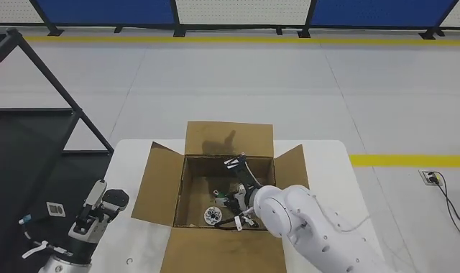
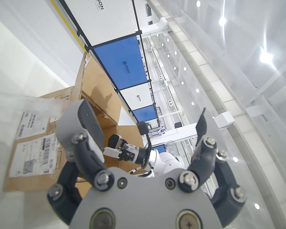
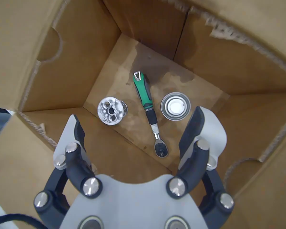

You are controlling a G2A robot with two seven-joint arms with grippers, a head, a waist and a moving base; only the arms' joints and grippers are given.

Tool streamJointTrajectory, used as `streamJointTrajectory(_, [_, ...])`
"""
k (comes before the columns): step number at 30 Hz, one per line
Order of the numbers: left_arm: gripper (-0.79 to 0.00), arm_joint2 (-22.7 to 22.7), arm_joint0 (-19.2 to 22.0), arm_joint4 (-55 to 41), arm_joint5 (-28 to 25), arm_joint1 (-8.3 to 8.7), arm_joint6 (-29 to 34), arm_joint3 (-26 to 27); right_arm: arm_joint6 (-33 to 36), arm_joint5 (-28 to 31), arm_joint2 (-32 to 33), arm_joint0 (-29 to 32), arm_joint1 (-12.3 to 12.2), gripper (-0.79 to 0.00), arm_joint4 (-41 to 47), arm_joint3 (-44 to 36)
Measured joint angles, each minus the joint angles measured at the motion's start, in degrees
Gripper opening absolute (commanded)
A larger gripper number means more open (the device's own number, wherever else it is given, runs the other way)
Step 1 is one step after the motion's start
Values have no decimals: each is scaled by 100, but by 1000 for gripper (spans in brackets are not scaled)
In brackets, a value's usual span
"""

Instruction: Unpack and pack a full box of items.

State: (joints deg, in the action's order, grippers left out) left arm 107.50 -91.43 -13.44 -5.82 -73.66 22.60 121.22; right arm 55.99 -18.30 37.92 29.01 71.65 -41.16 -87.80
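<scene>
Fingers (image 3: 201, 122) of right claw (image 3: 136, 114) spread wide, empty, above ratchet (image 3: 141, 91) in box (image 3: 74, 60)

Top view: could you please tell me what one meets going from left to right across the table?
left pincer → left box flap → metal spool on the box floor → right box flap

Open cardboard box (image 1: 230, 136); inside on floor: metal spool (image 3: 111, 111), green ratchet (image 3: 149, 110), round can (image 3: 175, 106).

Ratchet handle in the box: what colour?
Green with a dark grey inlay. The handle shows best in the right wrist view.
</scene>
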Motion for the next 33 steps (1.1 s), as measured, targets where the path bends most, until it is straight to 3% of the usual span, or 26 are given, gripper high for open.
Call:
streamJointTrajectory(19, [0, 0, 0, 0, 0, 0, 0, 0, -47, -134, -199, -226, 357, 0, -321, 1119])
streamJointTrajectory(21, [0, 0, 0, 0, 0, 0, 0, 0, -45, -97, -222, -268, 405, -86, -323, 1250])
streamJointTrajectory(33, [0, 0, 0, 0, 0, 0, 0, 0, -147, 13, -225, -341, 624, -206, -292, 1743])
